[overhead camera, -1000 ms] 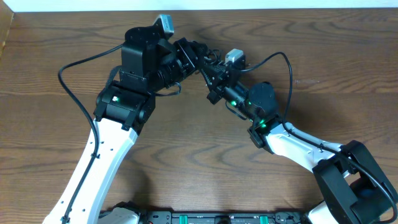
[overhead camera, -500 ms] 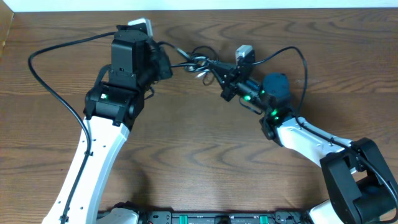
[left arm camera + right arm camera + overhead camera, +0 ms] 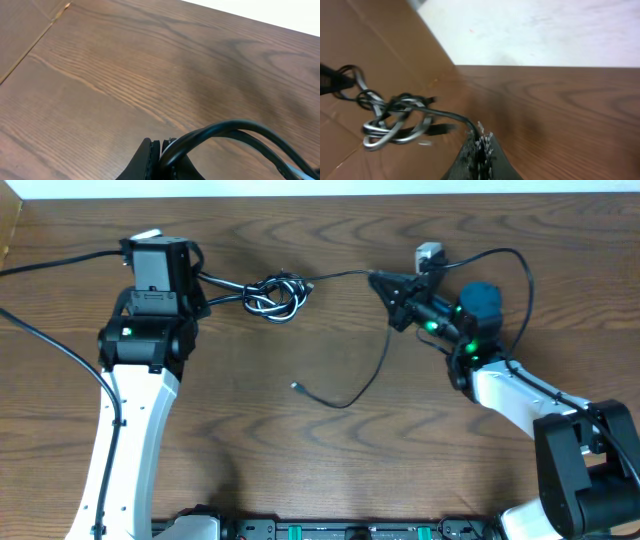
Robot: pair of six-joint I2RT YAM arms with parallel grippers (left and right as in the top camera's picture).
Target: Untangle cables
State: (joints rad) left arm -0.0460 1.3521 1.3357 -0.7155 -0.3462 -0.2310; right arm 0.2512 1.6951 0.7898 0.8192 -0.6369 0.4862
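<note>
The cables form a small black and grey knot (image 3: 272,295) held in the air between my two arms; the right wrist view shows the knot (image 3: 395,125) at lower left. My left gripper (image 3: 203,285) is shut on a black strand (image 3: 225,131) leading right into the knot. To the right of the knot, my right gripper (image 3: 377,277) is shut on a thin black strand (image 3: 452,116) stretched from it. A loose black strand (image 3: 370,375) curves down from the right gripper and ends in a small plug (image 3: 297,387) lying on the wood.
The left arm's own thick black wire (image 3: 60,345) loops over the table's left side, and the right arm's wire (image 3: 505,255) arcs at the back right. The table's back edge (image 3: 320,197) runs close behind both grippers.
The two grippers have pulled apart, the left going left and the right going right. The bundle has stretched out between them, and a black strand with its plug has dropped loose onto the table.
</note>
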